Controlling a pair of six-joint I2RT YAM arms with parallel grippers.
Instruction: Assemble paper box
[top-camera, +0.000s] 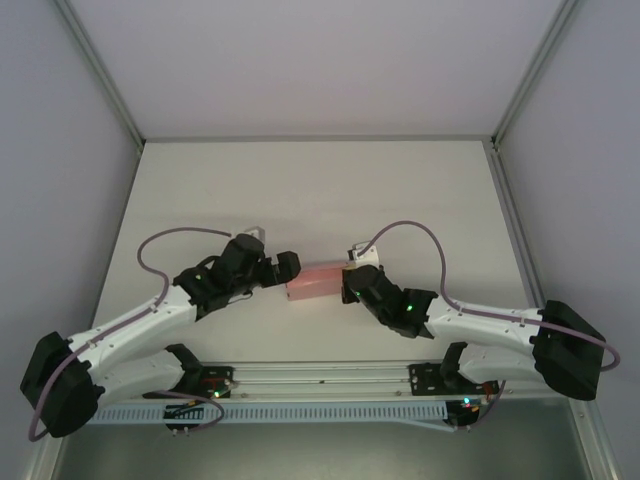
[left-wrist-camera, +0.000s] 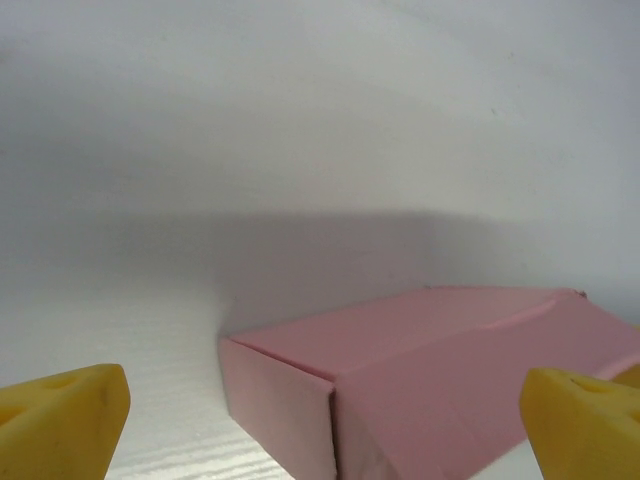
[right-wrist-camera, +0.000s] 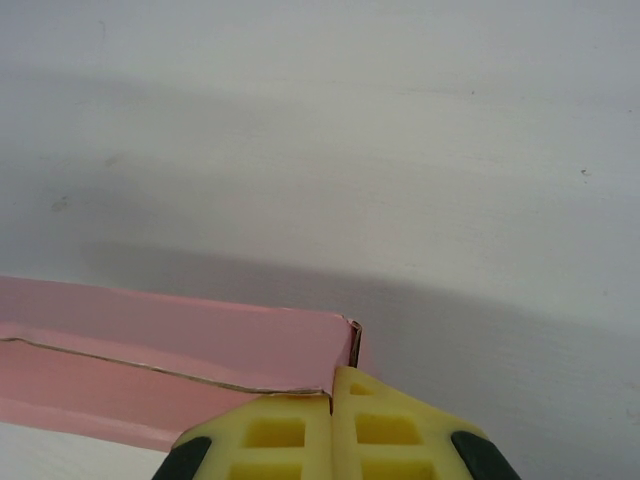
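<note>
A: At the right wrist, how do the fingers stand?

B: The right gripper (right-wrist-camera: 333, 388) has its yellow pads pressed together on the thin top edge of the paper box (right-wrist-camera: 180, 345), at its corner.

A: And the other one?

B: The left gripper (left-wrist-camera: 325, 400) is spread wide, with the pink box's folded end low between its pads. I cannot tell if they touch it.

A: Where is the box?

B: Held above the white table (top-camera: 300, 190), between the two grippers, towards the near edge.

A robotics lab cell.
White table (top-camera: 300, 190) walled by plain grey panels (top-camera: 55, 150) in aluminium framing (top-camera: 100, 75).
</note>
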